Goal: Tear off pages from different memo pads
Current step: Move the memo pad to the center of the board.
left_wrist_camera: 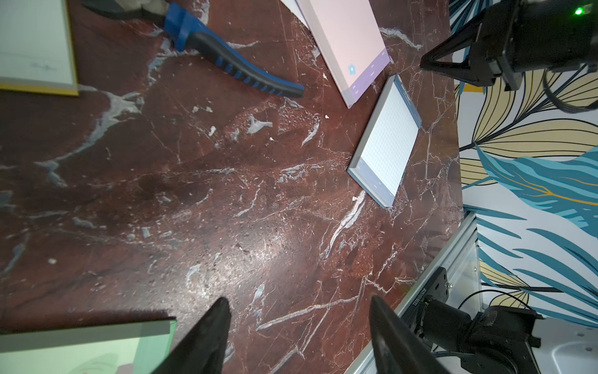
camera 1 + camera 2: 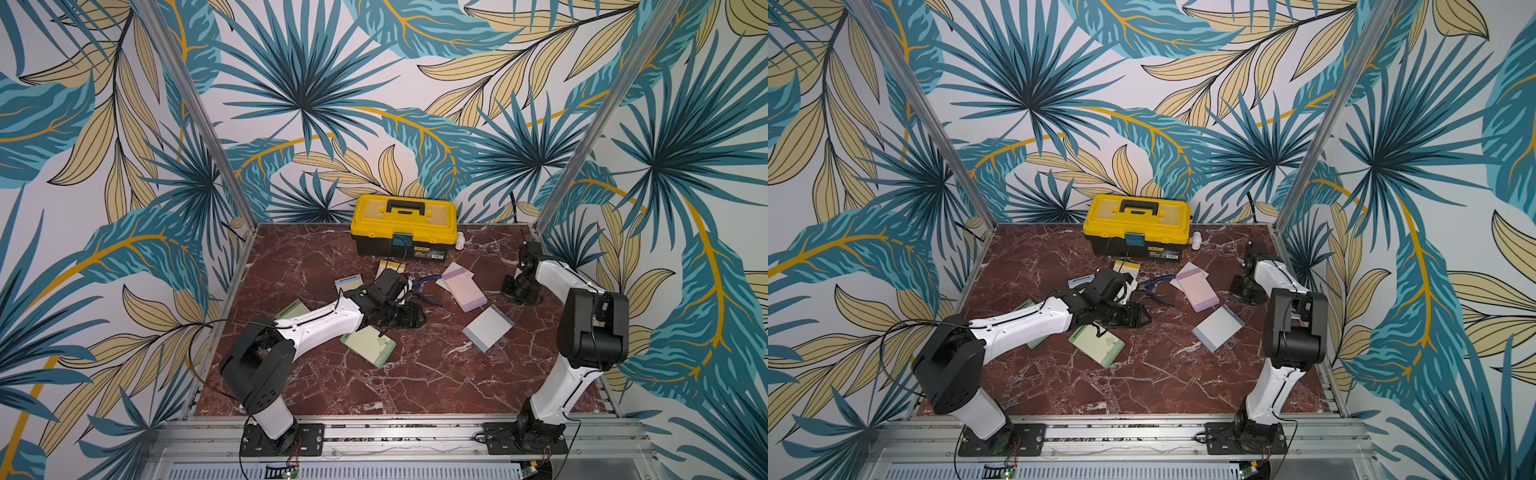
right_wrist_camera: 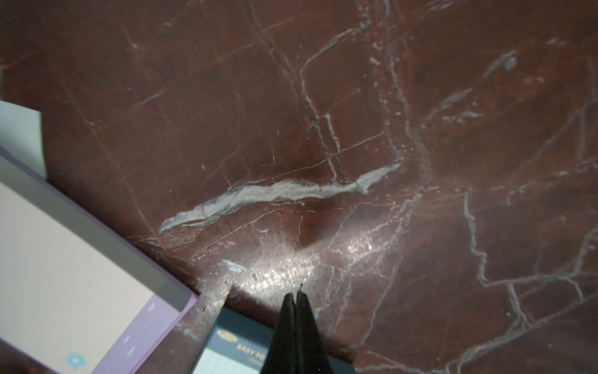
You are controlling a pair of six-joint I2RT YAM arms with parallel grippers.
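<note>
Right wrist view shows right gripper point(image 3: 296, 296) closed empty; left gripper point(image 1: 299, 304) splayed; grey-lavender paper memo pad point(image 3: 241, 346) has a flimsy page point(image 3: 223, 365), probably best peeled from a corner.

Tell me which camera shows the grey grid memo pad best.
Left wrist view: the whole grey pad, grid and header sharp. Both top views show it whole but small. Right wrist shows only its header corner, partly behind the shut right gripper.

Six memo pads point(image 2: 463, 291), one loose page point(image 3: 19, 139), one yellow toolbox point(image 2: 403, 220), one blue pliers point(image 1: 226, 62), two arms point(image 2: 320, 324)
</note>
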